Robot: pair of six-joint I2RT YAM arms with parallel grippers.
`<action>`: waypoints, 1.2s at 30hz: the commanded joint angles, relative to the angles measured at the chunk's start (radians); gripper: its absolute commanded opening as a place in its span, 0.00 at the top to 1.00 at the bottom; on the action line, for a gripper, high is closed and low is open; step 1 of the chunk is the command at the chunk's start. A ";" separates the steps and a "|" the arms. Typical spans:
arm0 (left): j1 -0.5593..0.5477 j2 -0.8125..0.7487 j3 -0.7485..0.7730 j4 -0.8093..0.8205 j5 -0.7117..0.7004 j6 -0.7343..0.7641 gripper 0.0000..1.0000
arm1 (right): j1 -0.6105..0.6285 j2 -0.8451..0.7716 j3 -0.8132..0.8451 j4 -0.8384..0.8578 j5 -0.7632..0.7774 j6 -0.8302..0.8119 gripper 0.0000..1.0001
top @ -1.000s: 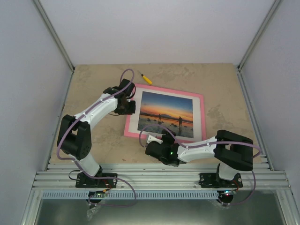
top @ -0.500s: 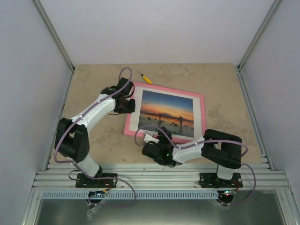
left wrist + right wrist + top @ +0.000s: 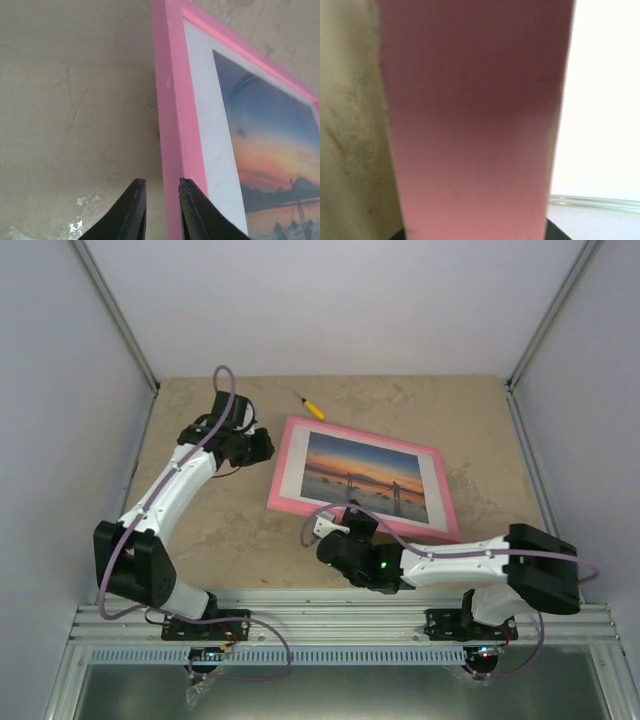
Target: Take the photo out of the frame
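Observation:
The pink frame [image 3: 440, 490] is skewed, its near side lifted off the table, with the sunset photo [image 3: 365, 478] still inside its white mat [image 3: 210, 125]. My right gripper [image 3: 352, 523] is at the frame's near rail, shut on it; in the right wrist view that pink rail [image 3: 470, 125] fills the picture and only dark bits of the fingers show at the bottom. My left gripper [image 3: 258, 445] hovers just off the frame's left rail [image 3: 172, 125]. Its fingertips [image 3: 136, 187] stand a narrow gap apart with nothing clamped between them.
A small yellow-handled tool [image 3: 314, 407] lies on the table behind the frame's far left corner. Grey walls close in both sides and the back. An aluminium rail [image 3: 340, 620] carries the arm bases at the near edge.
The right gripper closed on the frame's near rail. The frame swung so its right end came nearer. The left arm drew back to the left, off the frame's left rail.

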 commanded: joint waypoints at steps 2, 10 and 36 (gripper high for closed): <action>0.082 -0.095 0.023 0.062 0.152 -0.085 0.70 | 0.004 -0.161 0.069 0.094 -0.102 0.029 1.00; 0.177 -0.258 0.028 0.156 0.191 -0.215 0.40 | -0.097 -0.325 0.189 0.052 -0.248 0.096 0.99; 0.168 -0.398 -0.306 0.421 0.317 -0.452 0.09 | -0.501 -0.574 0.058 0.126 -0.486 1.211 1.00</action>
